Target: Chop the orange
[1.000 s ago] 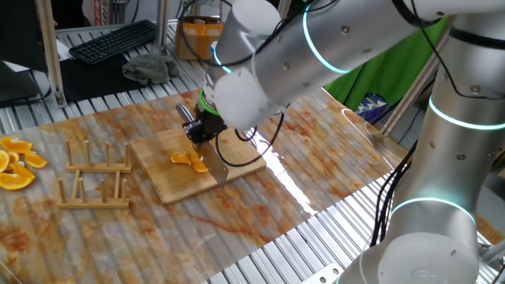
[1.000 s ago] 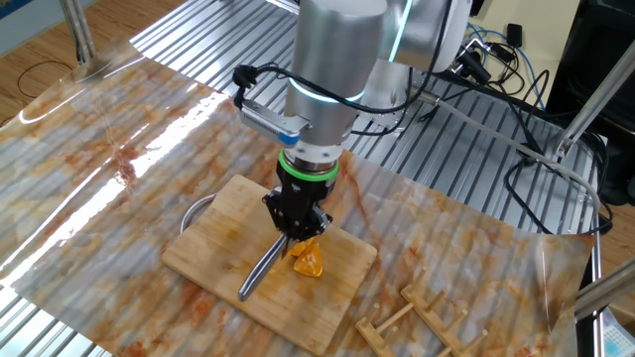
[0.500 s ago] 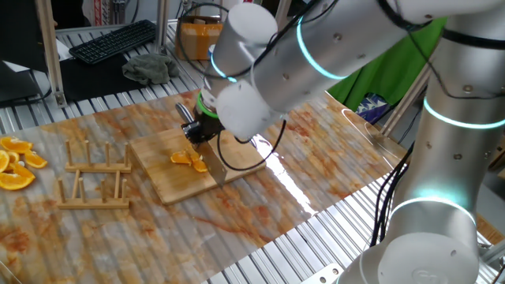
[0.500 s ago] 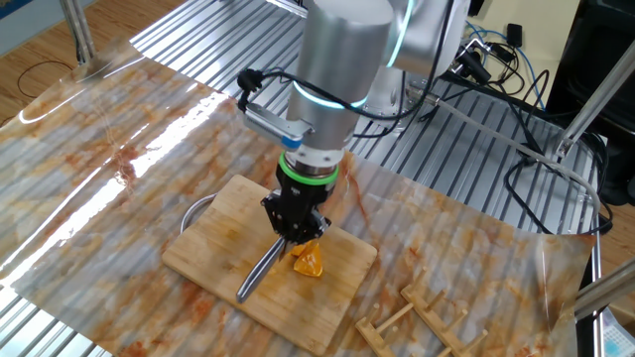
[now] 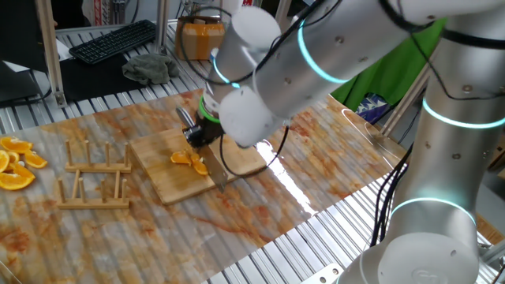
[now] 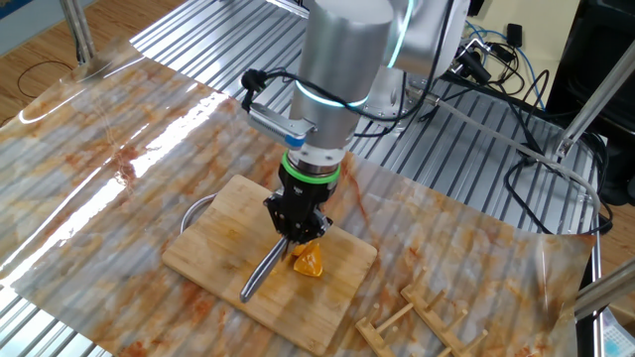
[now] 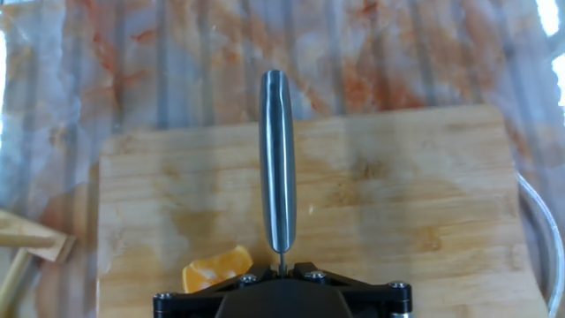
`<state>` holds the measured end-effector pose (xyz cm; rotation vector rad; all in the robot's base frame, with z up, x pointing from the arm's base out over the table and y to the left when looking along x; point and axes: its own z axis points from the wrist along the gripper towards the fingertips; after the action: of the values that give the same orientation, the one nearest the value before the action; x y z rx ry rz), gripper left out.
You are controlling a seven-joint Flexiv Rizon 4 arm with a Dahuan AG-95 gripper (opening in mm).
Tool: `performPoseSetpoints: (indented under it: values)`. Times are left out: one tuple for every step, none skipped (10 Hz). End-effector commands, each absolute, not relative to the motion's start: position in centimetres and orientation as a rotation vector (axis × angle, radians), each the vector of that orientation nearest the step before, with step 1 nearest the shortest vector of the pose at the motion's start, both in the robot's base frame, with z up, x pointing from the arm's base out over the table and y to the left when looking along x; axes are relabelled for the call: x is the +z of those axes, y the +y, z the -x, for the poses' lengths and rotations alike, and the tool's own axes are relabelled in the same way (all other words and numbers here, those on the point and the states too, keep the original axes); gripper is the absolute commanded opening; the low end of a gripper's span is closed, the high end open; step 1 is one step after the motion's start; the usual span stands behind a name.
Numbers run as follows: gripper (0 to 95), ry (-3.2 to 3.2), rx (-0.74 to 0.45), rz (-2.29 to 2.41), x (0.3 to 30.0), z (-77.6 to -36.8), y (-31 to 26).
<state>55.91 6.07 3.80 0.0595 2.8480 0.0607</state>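
The orange lies as a few small wedge pieces on the wooden cutting board. My gripper hangs just above the board, shut on a knife whose blade slants down beside the pieces. In the other fixed view the gripper stands over the orange, and the knife reaches toward the board's front edge. In the hand view the knife points straight ahead over the board, with an orange piece just left of the gripper.
A wooden rack stands left of the board, and a heap of bigger orange slices lies at the far left. A metal ring pokes out from under the board. A keyboard and a cloth lie at the back.
The arm has come down slightly. The gripper, the knife and the orange pieces have hardly shifted.
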Motion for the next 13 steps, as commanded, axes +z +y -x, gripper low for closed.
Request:
performPoseSetpoints:
  values:
    - [0.0, 2.891, 0.046, -0.079, 4.3, -55.8, 6.1]
    - [0.0, 2.887, 0.029, -0.080, 5.3, -55.8, 6.1]
    - [0.0, 2.897, 0.014, -0.074, 5.7, -55.9, 6.1]
    - [0.0, 2.889, 0.024, -0.083, 5.5, -55.9, 6.1]
    - [0.0, 2.880, 0.026, -0.087, 5.2, -55.9, 6.1]
    - [0.0, 2.879, 0.026, -0.085, 5.1, -55.9, 6.1]
    - [0.0, 2.878, 0.026, -0.086, 5.1, -55.9, 6.2]
    - [0.0, 2.875, 0.032, -0.091, 5.1, -55.9, 6.2]
    - [0.0, 2.867, 0.034, -0.095, 4.9, -55.9, 6.2]
    - [0.0, 2.859, 0.034, -0.096, 4.7, -55.9, 6.2]
    - [0.0, 2.855, 0.035, -0.101, 4.5, -55.9, 6.2]
    - [0.0, 2.852, 0.041, -0.114, 4.4, -55.8, 6.2]
    - [0.0, 2.852, 0.056, -0.127, 4.4, -55.7, 6.2]
